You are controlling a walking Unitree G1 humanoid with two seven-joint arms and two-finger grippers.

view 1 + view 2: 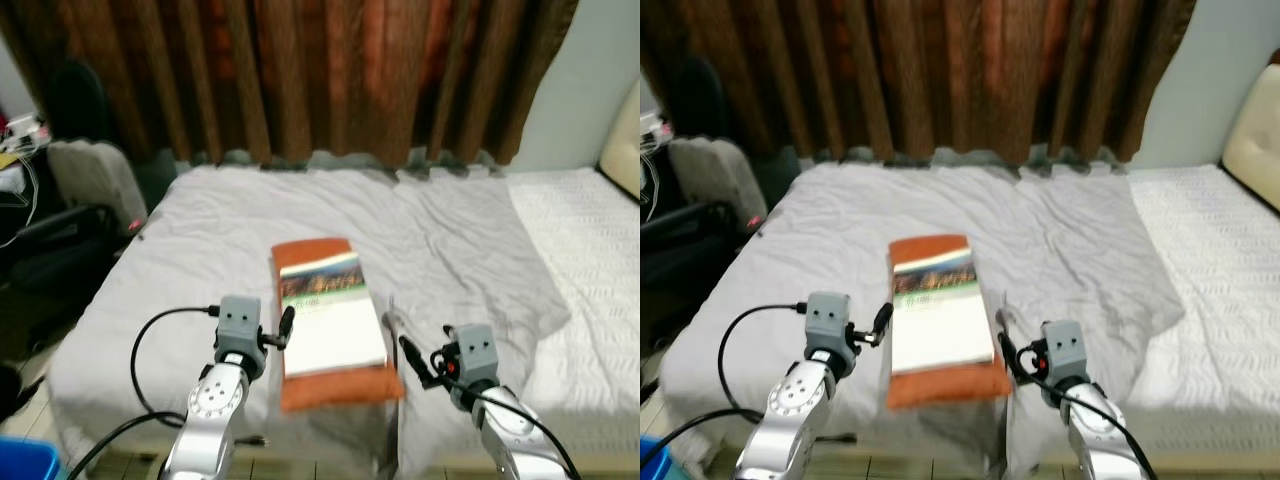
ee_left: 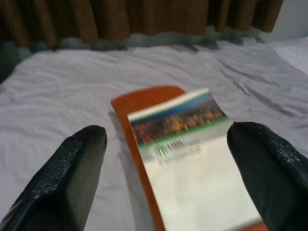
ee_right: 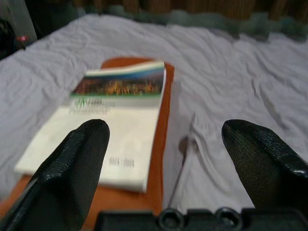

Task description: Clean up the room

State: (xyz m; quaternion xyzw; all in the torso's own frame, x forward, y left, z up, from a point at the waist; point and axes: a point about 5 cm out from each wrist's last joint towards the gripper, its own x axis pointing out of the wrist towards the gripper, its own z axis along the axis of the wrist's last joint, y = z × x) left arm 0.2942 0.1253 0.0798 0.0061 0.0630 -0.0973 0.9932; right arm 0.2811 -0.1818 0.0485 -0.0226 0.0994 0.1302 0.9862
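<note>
The left tool is raised in front of the robot with its two black fingers spread wide and nothing between them; it hangs just off the left long edge of the booklet, near the bed's front edge. The right tool mirrors it on the other side, its fingers also wide apart and empty, near the booklet's front right corner and just above a raised fold in the grey sheet.

The booklet, white with a photo band and green stripe across its far end, lies flat on an orange cushion, which sits on the sheet close to the middle of the front edge of the bed. The cushion sticks out beyond the booklet at both the far and near ends. Brown curtains hang behind the bed's far edge, and a dark chair stands off its left side.

The step in hand looks like taking up the booklet, or booklet and cushion together. For the booklet alone, a thin flat cover gives little to grip from above, so one finger would best slide under a long edge where the cushion yields, pinching from the side. For the pair, both tools should close on opposite long edges of the cushion and lift level, or the booklet may slide off. The right tool should stay clear of the sheet fold so as not to snag it.
</note>
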